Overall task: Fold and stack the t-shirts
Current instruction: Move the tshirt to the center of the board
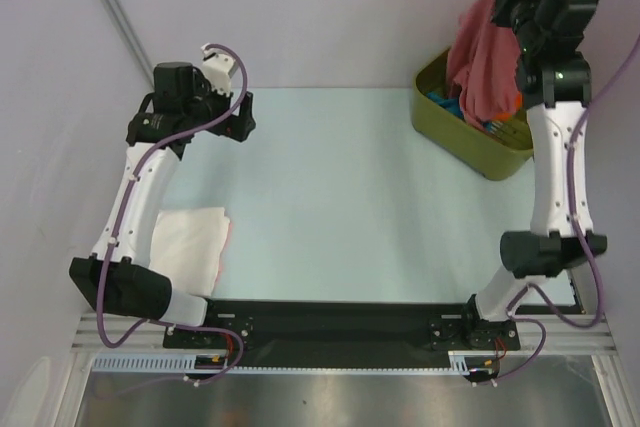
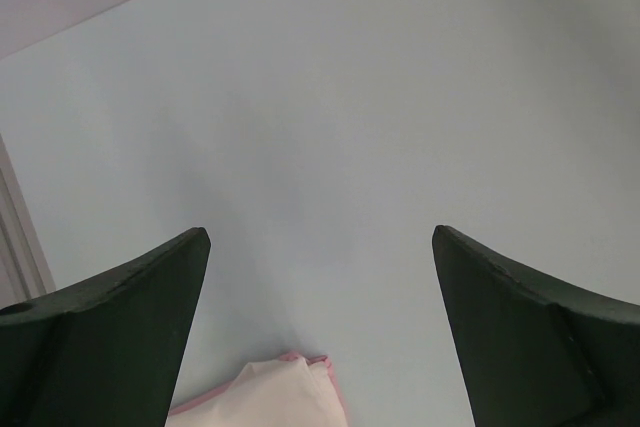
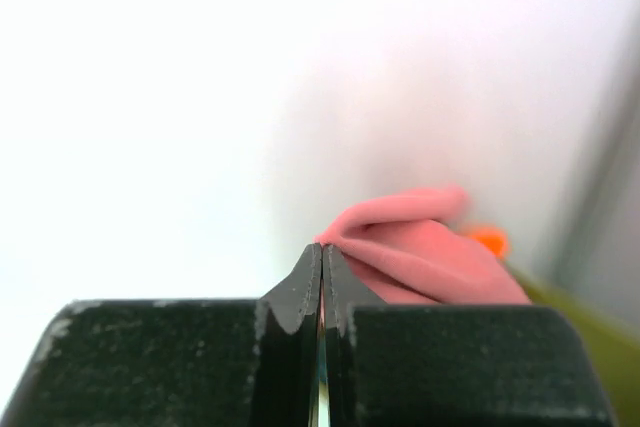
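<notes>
While the left jaws gape wide, the right jaws clamp the salmon-red t-shirt [image 1: 480, 52] hanging below them.

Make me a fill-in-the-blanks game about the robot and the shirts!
1. The right tool is ____ on the salmon-red shirt.
2. The left tool is ____, with nothing between its fingers.
3. The folded white shirt lies on the table beside the ____ arm.
Missing words: shut; open; left.

Bright, even light overhead — right wrist view washed out, salmon-red t-shirt [image 3: 420, 257] blurred.
</notes>
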`<state>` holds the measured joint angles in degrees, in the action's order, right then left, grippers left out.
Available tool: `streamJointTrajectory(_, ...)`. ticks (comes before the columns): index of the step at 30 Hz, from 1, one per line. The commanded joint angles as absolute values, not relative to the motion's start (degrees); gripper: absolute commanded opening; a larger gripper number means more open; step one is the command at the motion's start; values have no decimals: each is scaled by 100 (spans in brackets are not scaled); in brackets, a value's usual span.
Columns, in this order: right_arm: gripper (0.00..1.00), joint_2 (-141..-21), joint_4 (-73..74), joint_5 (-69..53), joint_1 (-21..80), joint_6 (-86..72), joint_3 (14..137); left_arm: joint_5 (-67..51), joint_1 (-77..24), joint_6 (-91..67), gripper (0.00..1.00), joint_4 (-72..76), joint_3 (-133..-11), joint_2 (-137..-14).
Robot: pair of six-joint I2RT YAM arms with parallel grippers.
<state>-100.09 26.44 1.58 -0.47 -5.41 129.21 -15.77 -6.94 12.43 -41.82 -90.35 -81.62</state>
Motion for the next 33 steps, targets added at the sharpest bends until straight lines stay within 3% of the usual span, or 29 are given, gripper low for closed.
streamJointTrajectory(1,0,-8940,1460,-921,525,-299,13061,-1723,-677,1099,100,-4245,-9492,-7998)
streamJointTrajectory(8,0,-8280,678,-2432,2302,-920,12771,-1380,-615,1116,100,-4324,-9835,-8042)
streamJointTrajectory(15,0,-8042,44,-1741,2426,-2063,10918,-1046,-343,1046,100,-4298,-10178,-8191)
streamJointTrajectory(21,0,-8770,-378,-1521,2557,-2803,9265,-852,-316,1362,100,-4201,-9635,-8209)
streamJointTrajectory(26,0,-10281,806,-1863,3110,-1900,10252,-1597,-325,1547,100,-4017,-8922,-8227)
streamJointTrajectory(27,5,-10779,1087,-1863,3155,-1742,10509,-1678,-325,1538,100,-3991,-8703,-8244)
streamJointTrajectory(28,22,-10976,1742,-1689,3164,-1479,10773,-1740,-334,1512,100,-3955,-8597,-8244)
streamJointTrajectory(29,43,-11143,2106,-1513,3155,-1424,11097,-1784,-334,1494,100,-3885,-8509,-8262)
streamJointTrajectory(30,69,-11379,2440,-1312,3060,-1372,11518,-1871,-343,1485,100,-3859,-8351,-8279)
streamJointTrajectory(33,89,-11173,3093,-267,2831,-1030,11392,-1960,-343,1450,100,-3736,-8130,-8332)
